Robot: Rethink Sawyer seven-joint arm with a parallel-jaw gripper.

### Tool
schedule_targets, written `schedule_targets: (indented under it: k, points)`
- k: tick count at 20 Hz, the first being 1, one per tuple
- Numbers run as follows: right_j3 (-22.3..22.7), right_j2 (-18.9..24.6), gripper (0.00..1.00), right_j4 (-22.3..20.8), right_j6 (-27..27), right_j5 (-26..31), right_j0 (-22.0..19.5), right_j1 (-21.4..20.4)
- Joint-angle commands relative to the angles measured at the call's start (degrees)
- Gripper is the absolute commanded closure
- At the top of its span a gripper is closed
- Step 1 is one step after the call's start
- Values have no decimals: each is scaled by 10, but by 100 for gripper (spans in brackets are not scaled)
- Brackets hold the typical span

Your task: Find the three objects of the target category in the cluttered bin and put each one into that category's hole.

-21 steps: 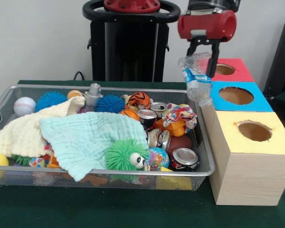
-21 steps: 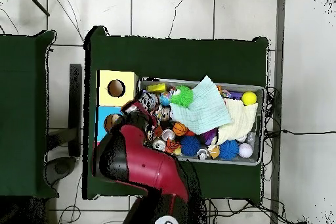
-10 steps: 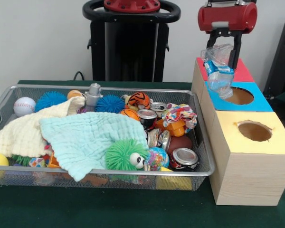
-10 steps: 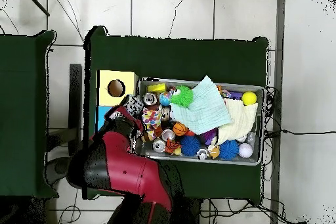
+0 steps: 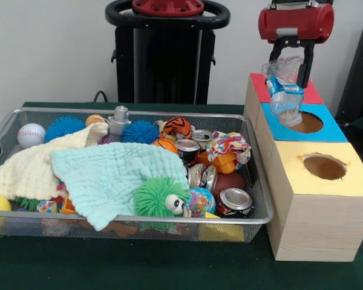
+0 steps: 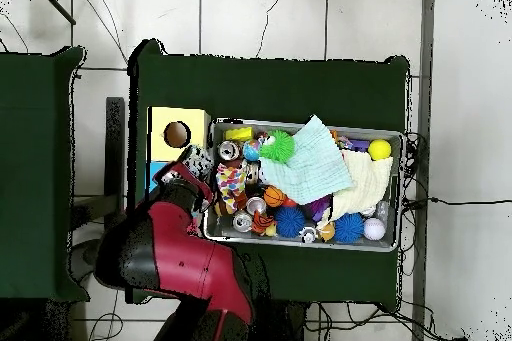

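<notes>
A crushed clear plastic bottle (image 5: 285, 93) with a blue label hangs in the air over the blue-topped box (image 5: 327, 129), its lower end right above the rim of that box's round hole (image 5: 302, 122). The gripper (image 5: 290, 68) is closed on the bottle's upper part, its black fingers (image 5: 304, 66) coming down from the red cylindrical wrist. The blue-topped box sits in the middle of a row of three wooden boxes: the red-topped box (image 5: 310, 92) stands behind it and the yellow-topped box (image 5: 317, 199) in front, each touching its neighbour. The row stands just beside the right end of a wire mesh bin (image 5: 261, 208) on the green table (image 5: 169, 266). In the bin, a pale green cloth (image 5: 109, 175) lies over a cream cloth (image 5: 33, 169), with a fuzzy green ball with an eye (image 5: 160, 198) at the front rim. Several dented cans (image 5: 233, 201) lie at the right end near an orange toy (image 5: 221, 162), and a baseball (image 5: 30, 135) and blue spiky balls (image 5: 139, 131) lie along the back. From overhead, the red arm (image 6: 180, 257) covers most of the blue-topped box, and only the yellow-topped box's hole (image 6: 177, 134) shows clearly
</notes>
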Motion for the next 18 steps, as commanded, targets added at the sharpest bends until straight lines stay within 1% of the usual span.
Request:
schedule_targets:
  k: [1,3,10,16,18]
  points:
    - [5,15,100,31,101,28,8,35]
    - [6,9,100,38,103,31,19,37]
    - [13,14,100,50,107,29,39,47]
    - [15,35,100,44,96,32,29,48]
    - [12,33,100,45,93,36,32,54]
